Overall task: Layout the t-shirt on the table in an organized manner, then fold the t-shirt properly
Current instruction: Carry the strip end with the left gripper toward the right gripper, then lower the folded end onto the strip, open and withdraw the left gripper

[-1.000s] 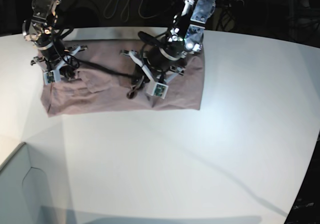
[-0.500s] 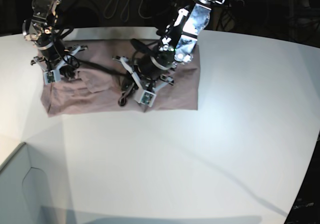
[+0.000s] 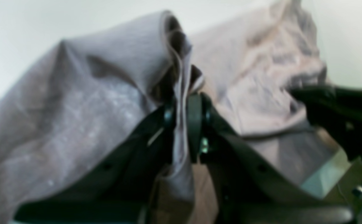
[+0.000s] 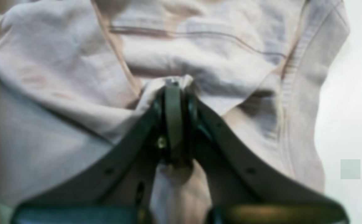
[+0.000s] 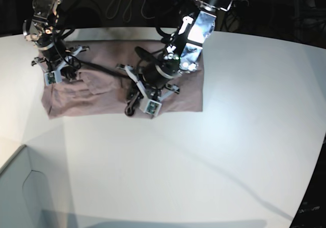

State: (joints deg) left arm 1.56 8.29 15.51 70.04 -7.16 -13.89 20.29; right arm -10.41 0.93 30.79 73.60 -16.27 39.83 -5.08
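Partly, the t-shirt (image 5: 102,93) hides both arms' fingers (image 3: 194,124).

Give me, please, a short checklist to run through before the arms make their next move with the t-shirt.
1. Left gripper shut on a fold of the t-shirt: ok.
2. Right gripper shut on the shirt's fabric: ok.
3. T-shirt lying wholly on the table: ok in the base view.
4. Cloth flat and free of wrinkles: not ok, it is bunched around both grippers.
5. Dark cable clear of the shirt: ok, none lies across it.
6. Number of layers pinched: cannot tell.
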